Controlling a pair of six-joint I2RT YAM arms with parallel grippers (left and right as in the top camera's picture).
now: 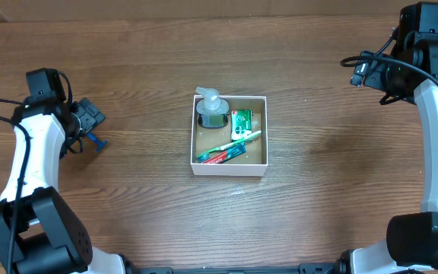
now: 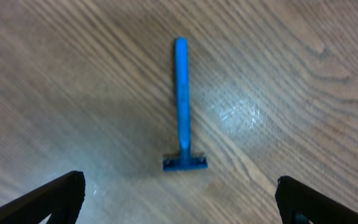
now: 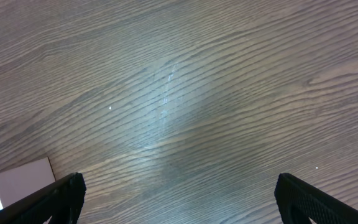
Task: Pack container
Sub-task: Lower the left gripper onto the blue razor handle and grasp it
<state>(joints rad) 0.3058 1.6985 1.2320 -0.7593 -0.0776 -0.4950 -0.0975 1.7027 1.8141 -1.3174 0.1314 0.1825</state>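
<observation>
The container (image 1: 227,169) is a square white-walled box with a brown floor at the table's middle. It holds a clear pump bottle (image 1: 211,106), a green packet (image 1: 241,121), a green toothbrush (image 1: 234,142) and a toothpaste tube (image 1: 223,156). A blue razor (image 2: 181,106) lies on the wood at the left, also seen from overhead (image 1: 95,140). My left gripper (image 2: 179,202) is open just above it, with the razor head between the fingers' line; from overhead it is at far left (image 1: 90,116). My right gripper (image 3: 178,199) is open and empty at the far right (image 1: 362,71).
The table is dark wood grain. A white corner of the container (image 3: 18,179) shows at the lower left of the right wrist view. Both arm bases stand at the table's near edge.
</observation>
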